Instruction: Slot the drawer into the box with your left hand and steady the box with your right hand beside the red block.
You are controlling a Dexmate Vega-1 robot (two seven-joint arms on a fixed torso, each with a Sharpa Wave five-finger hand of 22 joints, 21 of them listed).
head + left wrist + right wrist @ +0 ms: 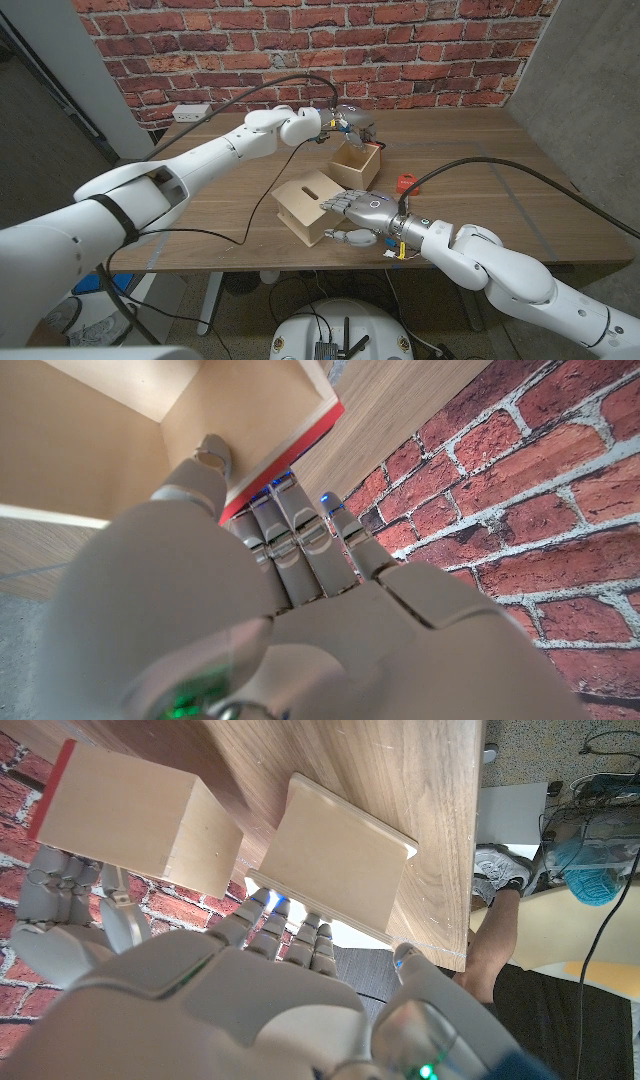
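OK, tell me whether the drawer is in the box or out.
Out. The drawer stands apart from the box, gripped at its rim by the left hand.

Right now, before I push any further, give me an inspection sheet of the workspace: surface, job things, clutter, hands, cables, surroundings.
Surface: wooden table, bare wood at its right end.
Job's things: open drawer with a red edge stands behind the box, not slotted in; red block to the right of both.
Clutter: nothing seen.
Hands: left hand grips the drawer's far edge, thumb inside and fingers outside; right hand presses against the box's right side.
Cables: black cables run along both arms and over the table; a white power strip lies at the far left edge.
Surroundings: brick wall behind; a person's leg and shoe beside the table.
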